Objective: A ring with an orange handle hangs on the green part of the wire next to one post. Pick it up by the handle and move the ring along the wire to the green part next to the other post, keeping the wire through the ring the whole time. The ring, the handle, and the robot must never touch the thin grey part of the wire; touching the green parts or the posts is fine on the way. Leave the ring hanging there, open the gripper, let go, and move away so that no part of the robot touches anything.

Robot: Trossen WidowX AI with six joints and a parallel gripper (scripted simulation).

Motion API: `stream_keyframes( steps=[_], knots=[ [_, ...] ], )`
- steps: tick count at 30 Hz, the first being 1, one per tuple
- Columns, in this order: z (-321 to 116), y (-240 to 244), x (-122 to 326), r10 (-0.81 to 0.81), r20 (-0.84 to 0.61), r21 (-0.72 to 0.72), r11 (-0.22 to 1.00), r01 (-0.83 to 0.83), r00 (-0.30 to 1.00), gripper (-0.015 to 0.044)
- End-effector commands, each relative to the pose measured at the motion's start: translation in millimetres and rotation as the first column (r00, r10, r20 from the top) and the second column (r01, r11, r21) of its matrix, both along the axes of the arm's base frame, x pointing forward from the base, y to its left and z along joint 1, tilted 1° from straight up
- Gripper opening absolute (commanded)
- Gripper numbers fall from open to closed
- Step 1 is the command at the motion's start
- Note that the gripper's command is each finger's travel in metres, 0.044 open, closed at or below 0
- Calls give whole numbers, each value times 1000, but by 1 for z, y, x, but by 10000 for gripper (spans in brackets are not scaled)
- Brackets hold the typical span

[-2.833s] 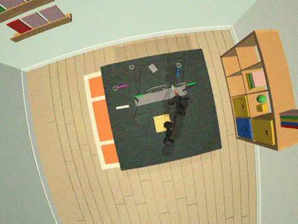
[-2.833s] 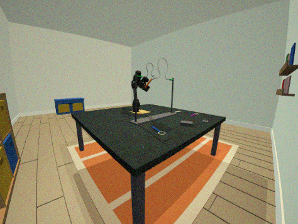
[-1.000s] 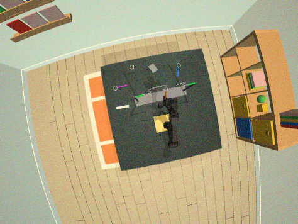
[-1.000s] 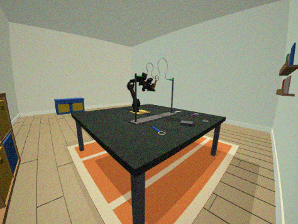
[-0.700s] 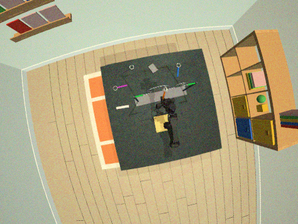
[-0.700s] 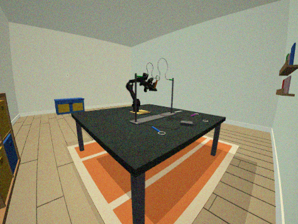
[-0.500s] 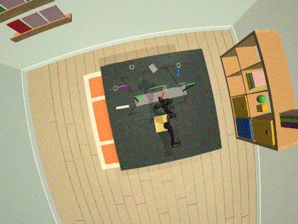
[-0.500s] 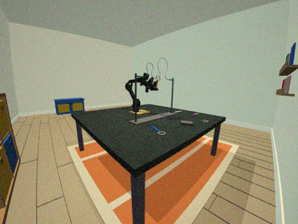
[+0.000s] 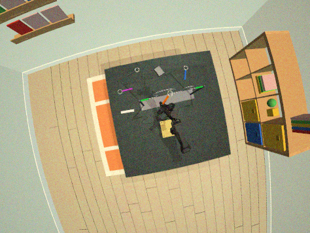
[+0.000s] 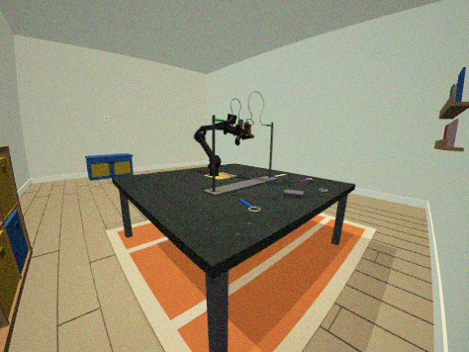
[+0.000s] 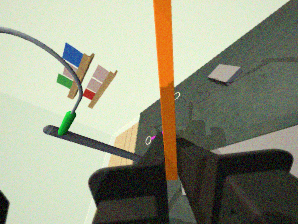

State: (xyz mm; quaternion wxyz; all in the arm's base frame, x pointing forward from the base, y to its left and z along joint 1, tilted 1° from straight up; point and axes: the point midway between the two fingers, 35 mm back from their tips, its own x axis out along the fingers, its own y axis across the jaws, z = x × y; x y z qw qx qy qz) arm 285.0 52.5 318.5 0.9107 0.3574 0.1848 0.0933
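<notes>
The ring [image 9: 170, 93] is off both green parts, about midway between the posts in the top view. Its orange handle [image 9: 165, 99] [image 10: 248, 129] [image 11: 165, 90] is between the fingers of my gripper [image 9: 163, 103] [image 11: 163, 135], which is shut on it. The ring itself is out of the wrist view. Too small to tell is how the wire passes through it and whether they touch. One green part [image 9: 144, 99] [image 10: 269, 125] [image 11: 67, 123] meets the left post [image 10: 271, 150] [image 11: 100, 145]. The other green part [image 9: 199, 87] [image 10: 220, 120] meets the right post [image 10: 214, 153]. The grey wire [image 10: 256, 92] [image 11: 80, 85] makes tall loops between them.
The grey base plate [image 9: 183, 96] [image 10: 228, 187] lies under the wire. Beyond it on the table [image 9: 209, 131] lie a blue-handled ring [image 9: 185, 74] [image 10: 245, 203], a magenta-handled ring [image 9: 127, 89], a dark-handled ring [image 9: 137, 69] and a grey block [image 9: 159, 71] [image 10: 294, 192] [image 11: 224, 73]. A white strip [image 9: 127, 111] lies left.
</notes>
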Motion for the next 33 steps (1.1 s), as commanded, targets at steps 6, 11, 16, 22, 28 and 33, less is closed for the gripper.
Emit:
stream_keyframes(
  steps=[6, 11, 16, 22, 28, 33],
  knots=[
    [23, 22, 2, -2, 25, 209, 978, -4, 1000, -150],
    [38, 32, 3, -3, 40, 329, 944, -10, 999, -150],
    [55, 41, 4, -7, 55, 444, 896, -18, 998, -150],
    [77, 48, 5, -14, 72, 572, 820, -30, 997, -150],
    [100, 53, 5, -23, 87, 687, 726, -43, 996, -150],
    [119, 53, 5, -32, 98, 770, 635, -55, 995, -150]
  ],
)
